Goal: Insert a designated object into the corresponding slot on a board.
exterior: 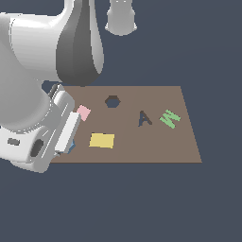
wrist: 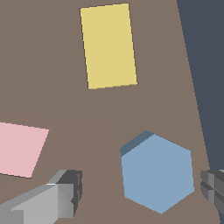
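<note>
One gripper (wrist: 140, 192) spread around blue hexagonal block (wrist: 157, 174), green "W" letter (exterior: 169, 118) on brown board (exterior: 142, 146), hexagon slot (exterior: 112, 101) unfilled

Board (wrist: 52, 105) looks matte brown, totally smooth. Blue hexagon (wrist: 157, 173), yellow rectangle (wrist: 109, 46), pink square (wrist: 19, 148) all flat matte. Fingers (wrist: 57, 199) dull grey.

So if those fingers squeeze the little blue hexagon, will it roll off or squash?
Probably neither. The blue hexagonal block looks like a flat solid slab with crisp edges, so it should stay stiff. Lying flat on the brown board, it has nothing to roll on. Its flat sides between the open fingers should grip well, though a corner-first squeeze might twist it.
</note>
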Robot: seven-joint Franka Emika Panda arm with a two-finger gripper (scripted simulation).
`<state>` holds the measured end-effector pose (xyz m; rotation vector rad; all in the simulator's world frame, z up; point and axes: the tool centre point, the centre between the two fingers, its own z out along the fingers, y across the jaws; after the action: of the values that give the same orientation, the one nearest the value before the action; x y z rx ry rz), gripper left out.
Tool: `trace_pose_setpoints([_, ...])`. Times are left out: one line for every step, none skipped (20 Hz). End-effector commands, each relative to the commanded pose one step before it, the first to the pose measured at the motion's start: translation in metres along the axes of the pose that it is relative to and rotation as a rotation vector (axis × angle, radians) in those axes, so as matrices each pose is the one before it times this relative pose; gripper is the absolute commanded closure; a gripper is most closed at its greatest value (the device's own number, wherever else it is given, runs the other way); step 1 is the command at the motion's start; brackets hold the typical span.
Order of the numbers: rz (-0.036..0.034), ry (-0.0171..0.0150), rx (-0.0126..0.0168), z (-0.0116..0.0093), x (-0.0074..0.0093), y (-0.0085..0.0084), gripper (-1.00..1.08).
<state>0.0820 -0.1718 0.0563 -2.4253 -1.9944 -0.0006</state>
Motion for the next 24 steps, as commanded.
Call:
trace_pose_setpoints([-0.0371, -0.00058, -0.0006, 0.00258, -0.00039, 0.00575, -0.92])
trace_pose_setpoints([-0.01086, -0.00018, -0.00007, 0.00083, -0.00013, 0.00172, -0.92])
trace_pose_setpoints([-0.00949, -0.00015, -0.00006, 0.00072, -0.0001, 0.00151, -0.92])
trace_pose_setpoints([-0.00813, -0.00013, -0.00005, 0.00061, -0.00007, 0.0013, -0.92])
trace_pose_setpoints([-0.0068, -0.00011, -0.00004, 0.00051, -0.00003, 0.0011, -0.92])
trace_pose_setpoints([-0.00548, -0.00008, -0.00003, 0.00041, -0.00003, 0.00089, -0.92])
trace_pose_setpoints([-0.00423, -0.00006, -0.00003, 0.00031, -0.00001, 0.00069, -0.92])
trace_pose_setpoints([-0.00301, -0.00004, -0.00002, 0.00022, 0.00001, 0.00049, -0.92])
trace_pose_setpoints([-0.00176, -0.00003, -0.00001, 0.00013, -0.00001, 0.00029, -0.92])
trace_pose_setpoints([-0.00049, -0.00001, 0.0, 0.00004, -0.00007, 0.00009, -0.92])
trace_pose_setpoints([0.00377, 0.00013, 0.00031, -0.00008, 0.00014, -0.0007, -0.92])
trace_pose_setpoints([0.0, 0.0, 0.0, 0.00041, -0.00006, 0.00001, -0.92])
trace_pose_setpoints([0.0, 0.0, 0.0, 0.00122, -0.00017, 0.00004, -0.92])
trace_pose_setpoints([-0.00084, -0.00002, -0.00006, 0.00198, 0.00033, 0.00013, -0.92])
trace_pose_setpoints([-0.00049, -0.00001, -0.00004, 0.00282, -0.00004, 0.00011, -0.92])
trace_pose_setpoints([-0.00084, -0.00003, -0.00006, 0.00361, 0.0001, 0.00014, -0.92])
trace_pose_setpoints([-0.00084, -0.00004, -0.00006, 0.00362, 0.0001, 0.00012, -0.92])
trace_pose_setpoints([-0.00069, -0.00004, -0.00004, 0.00281, 0.0001, 0.00008, -0.92])
trace_pose_setpoints([-0.00049, -0.00003, -0.00003, 0.00201, 0.00007, 0.00005, -0.92])
trace_pose_setpoints([0.0, 0.0, 0.0, 0.00122, -0.00017, 0.0, -0.92])
trace_pose_setpoints([-0.00049, -0.00003, -0.00003, 0.00038, 0.0003, 0.00004, -0.92])
trace_pose_setpoints([0.0, 0.0, 0.0, 0.0, 0.0, 0.0, 1.08])
trace_pose_setpoints([0.0, 0.0, 0.0, 0.0, 0.0, 0.0, 1.08])
trace_pose_setpoints([0.0, 0.0, 0.0, 0.0, 0.0, 0.0, 1.08])
